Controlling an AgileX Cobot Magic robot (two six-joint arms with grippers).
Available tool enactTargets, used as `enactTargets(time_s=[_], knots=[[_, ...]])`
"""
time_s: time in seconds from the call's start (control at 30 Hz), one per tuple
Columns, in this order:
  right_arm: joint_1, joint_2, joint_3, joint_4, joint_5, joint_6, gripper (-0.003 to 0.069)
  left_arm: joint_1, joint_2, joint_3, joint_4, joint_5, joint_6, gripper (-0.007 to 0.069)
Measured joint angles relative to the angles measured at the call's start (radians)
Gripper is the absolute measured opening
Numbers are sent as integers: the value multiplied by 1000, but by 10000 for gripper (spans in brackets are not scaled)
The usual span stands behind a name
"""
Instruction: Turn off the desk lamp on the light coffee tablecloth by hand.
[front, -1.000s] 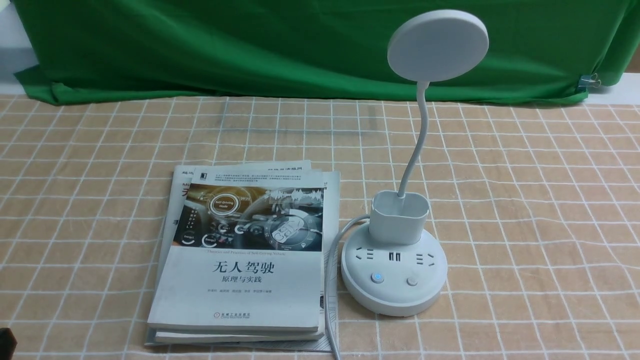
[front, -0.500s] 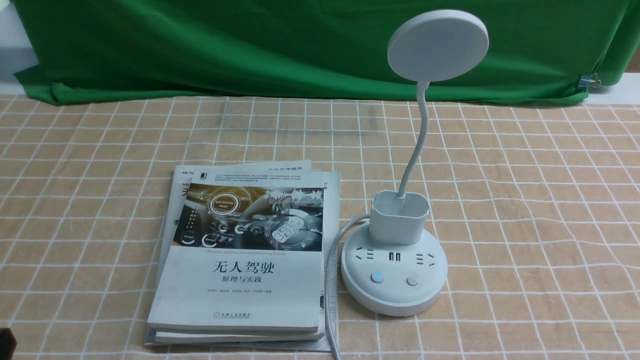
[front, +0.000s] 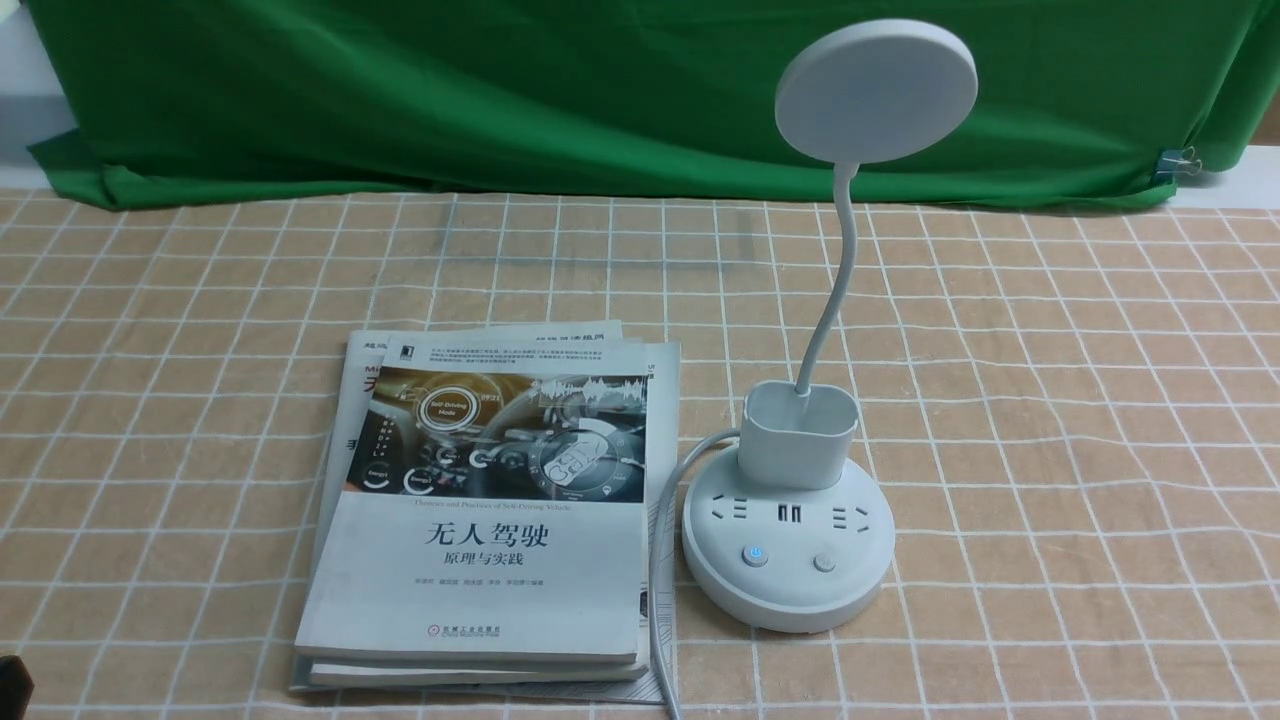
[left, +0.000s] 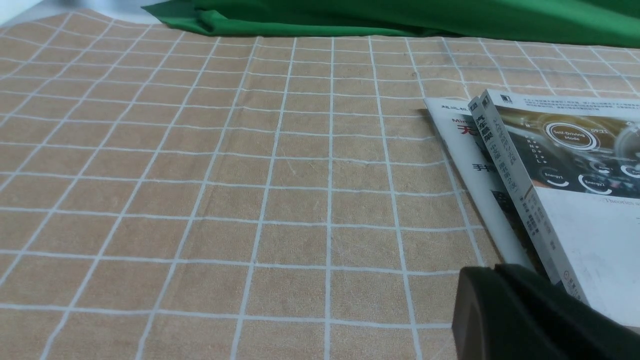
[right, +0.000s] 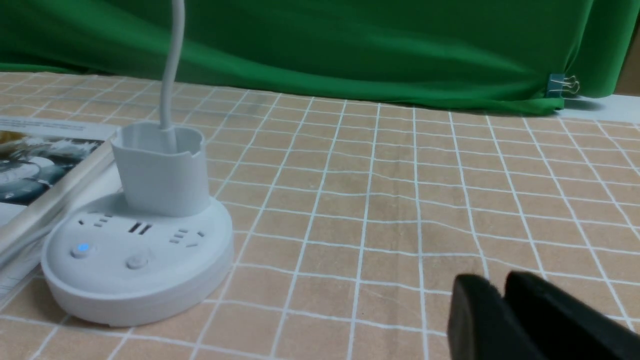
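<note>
The white desk lamp (front: 787, 555) stands on the light coffee tablecloth (front: 1050, 400), right of centre. Its disc head (front: 875, 90) is up on the bent neck, above the cup holder (front: 800, 435). Its round base has two buttons; the left button (front: 755, 556) glows blue. The base also shows in the right wrist view (right: 135, 270), with the blue button (right: 80, 248). My right gripper (right: 495, 282) is shut and empty, low over the cloth, well apart from the base. My left gripper (left: 495, 270) is shut and empty beside the books' near corner; only a dark sliver of it (front: 10, 685) shows in the front view.
A stack of books (front: 480, 510) lies just left of the lamp base, with the lamp's white cord (front: 660, 560) running between them. A green backdrop cloth (front: 500, 100) hangs along the far edge, held by a binder clip (front: 1180, 160).
</note>
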Motion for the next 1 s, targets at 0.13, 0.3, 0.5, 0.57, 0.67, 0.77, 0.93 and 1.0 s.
enactTargets(time_s=[0.13,0.3,0.5,0.57,0.67,0.77,0.93,1.0], knots=[[0,0,0,0,0,0,106,0,0,0,0,0,0,4],[0,0,0,0,0,0,125,0,0,0,0,0,0,4],[0,0,0,0,0,0,139,0,0,0,0,0,0,4],[0,0,0,0,0,0,143,0,0,0,0,0,0,4],[0,0,0,0,0,0,151,0,0,0,0,0,0,4],[0,0,0,0,0,0,160,0,0,0,0,0,0,4],[0,0,0,0,0,0,170,0,0,0,0,0,0,4],[0,0,0,0,0,0,174,0,0,0,0,0,0,4]])
